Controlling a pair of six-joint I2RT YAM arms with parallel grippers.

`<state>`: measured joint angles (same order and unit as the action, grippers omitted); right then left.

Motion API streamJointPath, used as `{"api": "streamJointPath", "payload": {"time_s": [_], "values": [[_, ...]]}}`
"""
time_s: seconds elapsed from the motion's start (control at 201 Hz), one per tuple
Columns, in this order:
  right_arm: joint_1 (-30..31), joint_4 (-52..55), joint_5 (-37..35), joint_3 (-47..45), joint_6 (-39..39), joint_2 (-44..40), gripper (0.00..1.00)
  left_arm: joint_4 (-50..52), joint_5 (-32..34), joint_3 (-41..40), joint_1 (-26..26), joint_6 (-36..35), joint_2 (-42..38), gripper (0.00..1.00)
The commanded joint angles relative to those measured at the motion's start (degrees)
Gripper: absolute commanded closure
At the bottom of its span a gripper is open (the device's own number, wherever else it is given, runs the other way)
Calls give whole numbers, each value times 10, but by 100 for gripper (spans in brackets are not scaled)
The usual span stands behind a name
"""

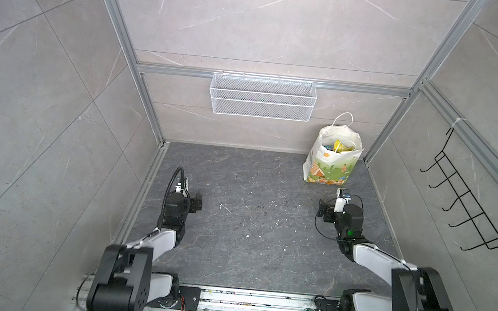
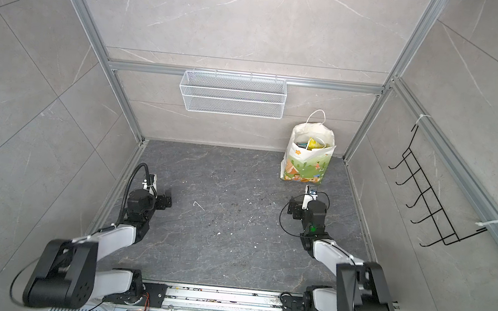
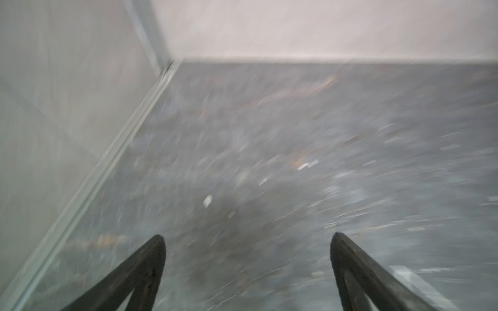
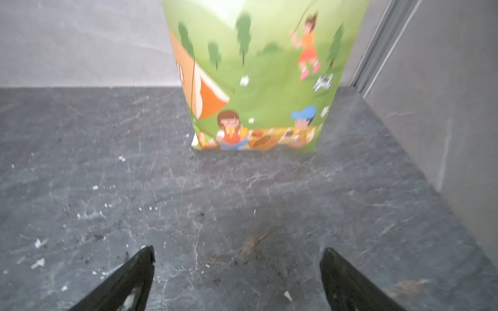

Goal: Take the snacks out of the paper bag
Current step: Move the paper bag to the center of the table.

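The white paper bag (image 1: 332,161) (image 2: 306,163) with a green cartoon landscape stands upright in the back right corner of the dark floor. Its mouth is open, and yellow and teal snacks (image 1: 340,146) (image 2: 312,144) show inside it in both top views. My right gripper (image 4: 239,251) (image 1: 343,195) hovers low just in front of the bag (image 4: 258,80), open, with bare floor between its fingers. My left gripper (image 3: 248,237) (image 1: 185,186) is open over the left side of the floor, far from the bag, holding nothing. The left wrist view is blurred.
A white wire mesh basket (image 1: 262,97) hangs on the back wall left of the bag. A black hook rack (image 1: 467,199) hangs on the right wall. Aluminium frame posts (image 1: 376,146) stand in the corners. Small white crumbs (image 1: 225,207) lie on the floor.
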<state>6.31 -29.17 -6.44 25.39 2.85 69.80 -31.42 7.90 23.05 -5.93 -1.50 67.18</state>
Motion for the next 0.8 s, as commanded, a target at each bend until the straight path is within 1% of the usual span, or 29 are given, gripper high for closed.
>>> {"api": "streamJointPath", "payload": {"time_s": [0.0,0.065,0.129,0.219,0.279,0.333,0.408,0.478,0.612,0.632,0.682,0.791], "values": [[3,160,-6,64,43,-61,7,87,14,103,-60,-23,-62,8],[2,230,-26,116,69,-61,8,126,27,177,-105,-42,-46,12],[0,285,-50,165,91,-60,9,149,20,250,-150,-69,-11,15],[-7,296,-51,198,105,-68,13,171,15,352,-199,-94,56,19],[-24,301,-30,218,126,-69,14,196,-15,423,-221,-103,104,22],[-37,318,-18,242,141,-63,19,216,-34,482,-240,-111,146,23],[-54,331,-9,262,154,-53,24,236,-91,550,-255,-116,200,24],[-73,332,-10,267,169,-53,31,248,-110,599,-269,-119,249,25],[-123,328,-12,261,200,-56,31,293,-147,677,-287,-131,329,25],[-131,327,-11,260,207,-55,32,299,-153,688,-288,-128,338,25],[-155,321,10,260,215,-47,35,306,-163,705,-289,-112,358,25],[-205,315,50,276,235,-21,35,301,-199,718,-289,-78,391,25]]}}
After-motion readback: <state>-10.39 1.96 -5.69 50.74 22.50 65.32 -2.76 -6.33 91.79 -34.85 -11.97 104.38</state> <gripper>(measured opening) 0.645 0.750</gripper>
